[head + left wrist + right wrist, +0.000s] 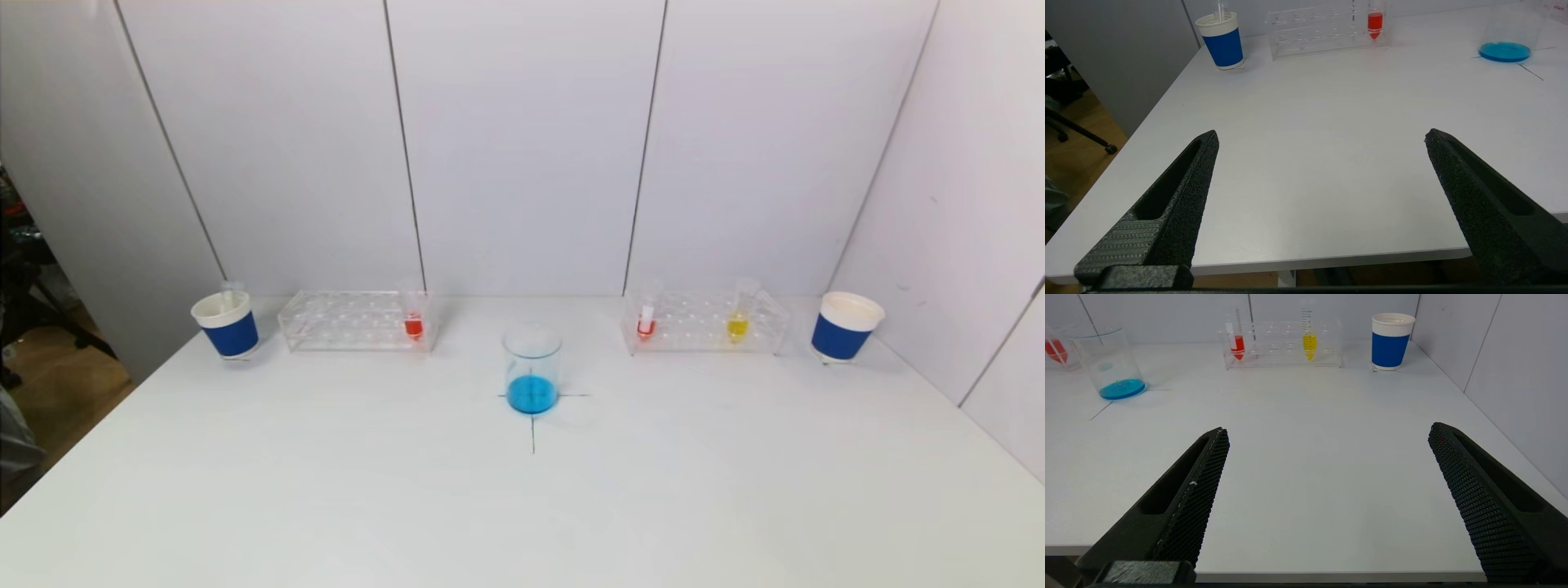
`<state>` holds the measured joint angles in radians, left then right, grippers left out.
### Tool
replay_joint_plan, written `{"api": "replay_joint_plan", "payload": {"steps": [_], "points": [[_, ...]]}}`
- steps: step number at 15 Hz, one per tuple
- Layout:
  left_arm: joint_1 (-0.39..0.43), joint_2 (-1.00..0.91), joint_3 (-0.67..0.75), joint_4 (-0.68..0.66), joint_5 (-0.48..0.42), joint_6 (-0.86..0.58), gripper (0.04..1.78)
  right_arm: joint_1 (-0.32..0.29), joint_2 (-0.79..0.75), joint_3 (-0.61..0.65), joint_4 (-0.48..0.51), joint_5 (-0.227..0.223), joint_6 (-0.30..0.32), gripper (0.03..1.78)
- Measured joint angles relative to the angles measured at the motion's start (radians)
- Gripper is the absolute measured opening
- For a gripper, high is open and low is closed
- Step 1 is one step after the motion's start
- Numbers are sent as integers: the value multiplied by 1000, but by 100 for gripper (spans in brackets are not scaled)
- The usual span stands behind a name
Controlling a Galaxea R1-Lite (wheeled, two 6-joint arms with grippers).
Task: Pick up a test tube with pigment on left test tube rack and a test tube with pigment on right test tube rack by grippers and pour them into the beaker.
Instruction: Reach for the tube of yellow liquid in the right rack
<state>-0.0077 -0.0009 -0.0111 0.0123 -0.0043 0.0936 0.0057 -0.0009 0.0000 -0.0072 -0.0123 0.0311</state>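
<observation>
Head view: beaker with blue liquid at table centre on a drawn cross; left test tube rack holds one red-pigment tube at its inner end, right test tube rack holds a red tube and a yellow tube, a blue paper cup outside each rack. Step judged: start, nothing lifted; next calls for each arm to reach forward to its rack. Left gripper and right gripper hang at the table's near edge, spread wide, holding nothing.
</observation>
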Motion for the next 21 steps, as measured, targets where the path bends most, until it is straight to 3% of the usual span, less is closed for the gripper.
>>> {"api": "replay_joint_plan", "payload": {"steps": [17,21], "points": [[0,0,11,-10,4,-22,176,0,0,0,-1,-1,-2,177],[0,0,11,-9,4,-22,176,0,0,0,-8,11,-36,177]]}}
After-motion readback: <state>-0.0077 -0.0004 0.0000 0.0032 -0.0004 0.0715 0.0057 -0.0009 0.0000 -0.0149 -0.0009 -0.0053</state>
